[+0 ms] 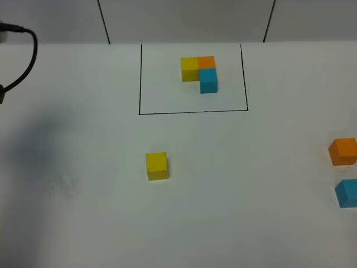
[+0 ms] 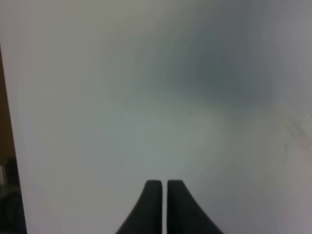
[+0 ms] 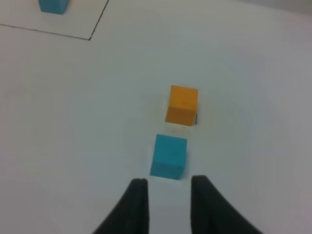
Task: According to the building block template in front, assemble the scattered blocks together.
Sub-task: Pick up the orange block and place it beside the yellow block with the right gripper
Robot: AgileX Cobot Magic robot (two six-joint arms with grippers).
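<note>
The building block template (image 1: 199,71) is an L of yellow, orange and light blue cubes inside a black drawn rectangle at the far middle of the table. Of the scattered blocks, the yellow cube (image 1: 157,166) sits near the table's middle. The orange cube (image 1: 342,151) and the light blue cube (image 1: 347,193) sit at the right edge. Neither gripper shows in the exterior view. My right gripper (image 3: 168,181) is open and empty, high above the table and well short of the light blue cube (image 3: 168,156), with the orange cube (image 3: 182,105) beyond. My left gripper (image 2: 160,183) is shut and empty over bare table.
A black cable (image 1: 30,50) curls at the far left. The template's blue cube (image 3: 53,5) and the frame's corner (image 3: 90,39) show in the right wrist view. The table's edge (image 2: 6,146) shows in the left wrist view.
</note>
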